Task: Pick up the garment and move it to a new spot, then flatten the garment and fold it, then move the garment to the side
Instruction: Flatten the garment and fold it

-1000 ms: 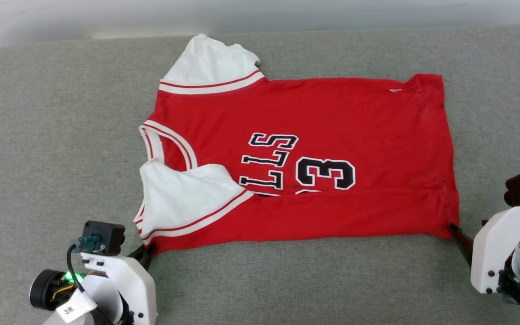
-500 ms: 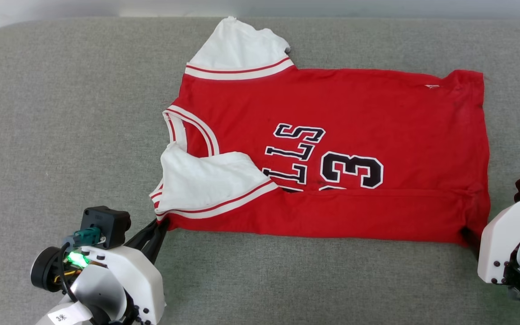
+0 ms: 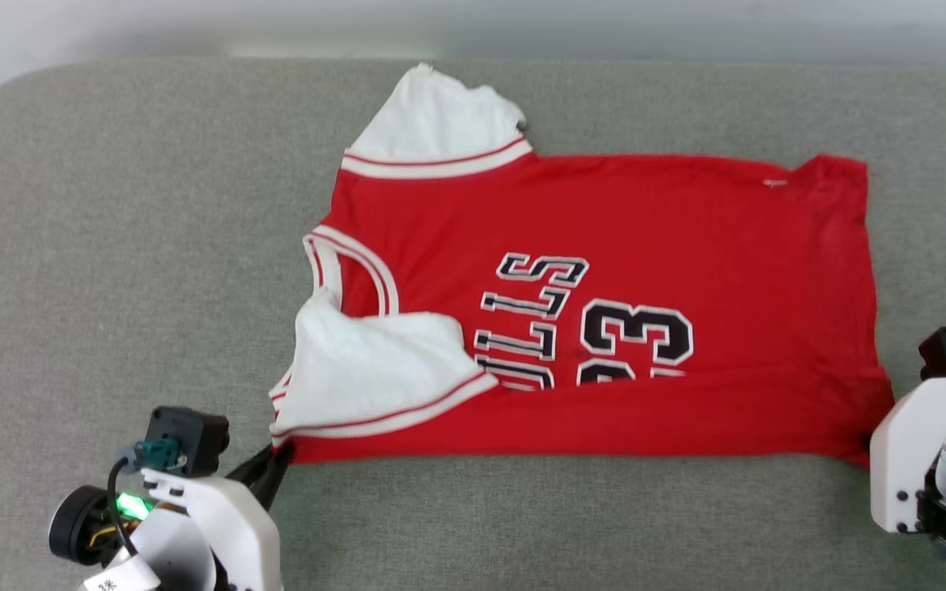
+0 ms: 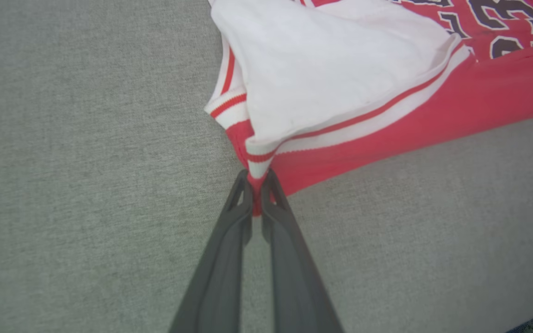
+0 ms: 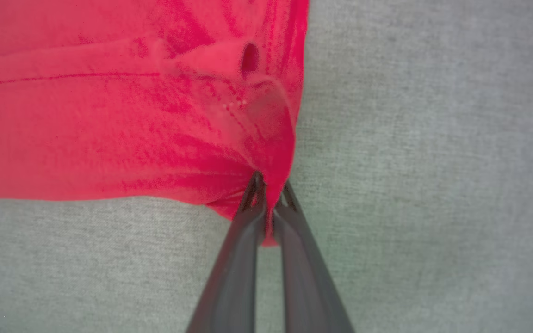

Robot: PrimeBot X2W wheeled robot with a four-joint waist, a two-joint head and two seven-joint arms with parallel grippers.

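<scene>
I see glossy white wrist shells (image 3: 912,443) with dark screws (image 3: 893,496), each topped by a black camera block (image 3: 187,427) with a teal plug (image 3: 154,450), the left one adding a black cable (image 3: 112,488), a green light (image 3: 130,502) and a paper tag (image 3: 112,581), plus long dark-grey fingers (image 4: 220,273).

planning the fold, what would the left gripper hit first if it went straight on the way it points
The garment: the left gripper is shut on its near corner, so it would likely bunch the folded white sleeve.
</scene>
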